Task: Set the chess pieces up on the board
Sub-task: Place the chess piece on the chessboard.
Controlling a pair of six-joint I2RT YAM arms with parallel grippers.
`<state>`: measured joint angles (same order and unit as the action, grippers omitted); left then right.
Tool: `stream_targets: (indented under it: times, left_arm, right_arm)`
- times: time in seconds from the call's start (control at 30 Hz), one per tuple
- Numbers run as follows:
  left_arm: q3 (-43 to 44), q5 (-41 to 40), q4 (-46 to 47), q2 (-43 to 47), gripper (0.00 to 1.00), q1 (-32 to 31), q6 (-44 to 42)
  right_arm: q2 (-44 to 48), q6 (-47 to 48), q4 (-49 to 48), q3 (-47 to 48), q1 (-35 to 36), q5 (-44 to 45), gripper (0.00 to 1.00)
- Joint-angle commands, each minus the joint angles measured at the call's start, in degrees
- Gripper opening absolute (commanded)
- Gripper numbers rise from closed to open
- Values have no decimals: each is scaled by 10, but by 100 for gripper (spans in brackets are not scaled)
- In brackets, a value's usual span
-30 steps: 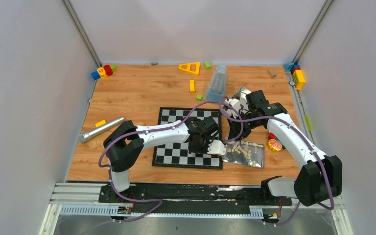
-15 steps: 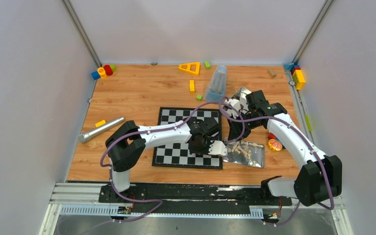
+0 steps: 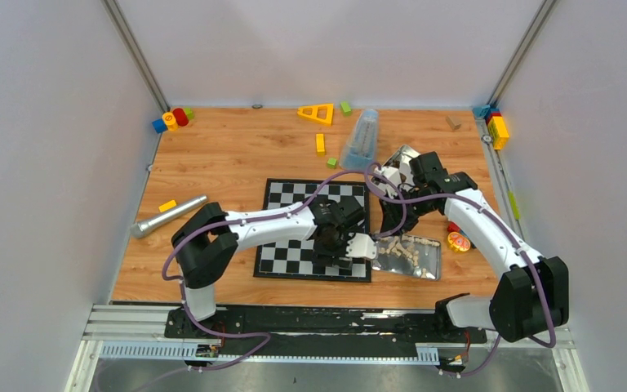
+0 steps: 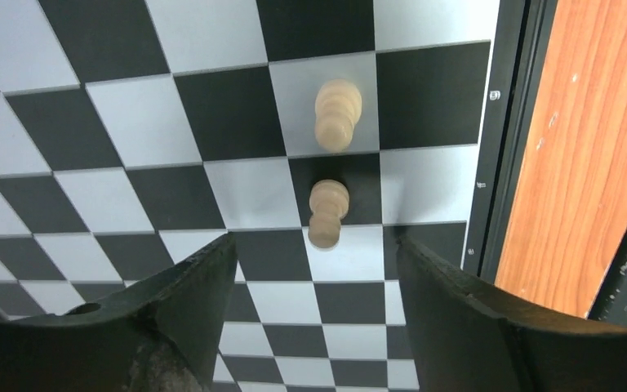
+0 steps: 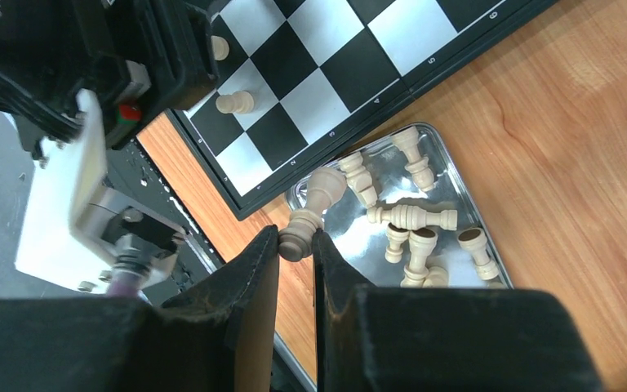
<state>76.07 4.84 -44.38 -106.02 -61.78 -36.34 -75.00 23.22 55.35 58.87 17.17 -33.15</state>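
Top external view: in the far left corner sits a little heap of coloured blocks (image 3: 173, 119). Closer in, a silver metal tube (image 3: 168, 216) lies on the wooden table (image 3: 229, 163), with a small yellow block (image 3: 167, 206) just beside it. The board (image 3: 294, 253) lies flat and open in the middle of the table. The left arm (image 3: 269, 222) reaches across it, and the left gripper (image 3: 335, 260) hangs over the board's near right corner. Behind the board are a yellow triangle (image 3: 317, 113) and a clear plastic box (image 3: 361, 139). Just to the right of the board sits a shiny metal tray (image 3: 431, 269) with pale chess pieces (image 3: 404, 249) lying in it. The right arm (image 3: 490, 229) bends over the tray. A round red and yellow toy (image 3: 458, 242) sits near the tray's right side.

Left wrist view: the left gripper's black fingers (image 4: 188, 302) are spread wide apart and hold nothing. Below them two pawns (image 4: 327, 214) stand upright on the board, on squares next to each other, close to the black rim.

Right wrist view: the right gripper (image 5: 295, 241) is squeezed tight on the held piece (image 5: 318, 196), a pale chessman pinched at its base. It hangs tilted above the tray's edge nearest the board. The other pieces lie on their sides in the tray.
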Motion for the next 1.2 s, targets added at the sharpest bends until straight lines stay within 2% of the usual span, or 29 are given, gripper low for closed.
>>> stream_targets:
  times: [0.0, 0.1, 0.17, 0.33, 0.5, 0.7, 0.87, 1.17]
  left_arm:
    - [-25, -18, 13, 82, 83, -2, 1]
    - [-63, -10, 21, 129, 96, 19, 7]
    - [-83, 9, 21, 185, 99, 44, 14]
    - [-125, 62, 12, 288, 100, 126, 31]
    - [-155, 96, 13, 374, 100, 240, 62]
    - [-164, 118, 28, 411, 100, 379, 112]
    - [-170, 114, 48, 428, 100, 469, 151]
    - [-160, 84, 65, 416, 100, 529, 188]
  right_arm:
    - [-10, 4, -15, 14, 3, -28, 0]
    - [-17, 4, -14, 24, 19, -31, 0]
    - [-21, 6, -12, 33, 35, -29, 0]
    - [-36, 20, 6, 66, 112, -1, 1]
    - [-65, 41, 42, 118, 208, 35, 1]
    - [-132, 61, 79, 175, 298, 76, 2]
    - [-186, 69, 94, 206, 334, 95, 2]
    - [-266, 75, 130, 260, 374, 124, 2]
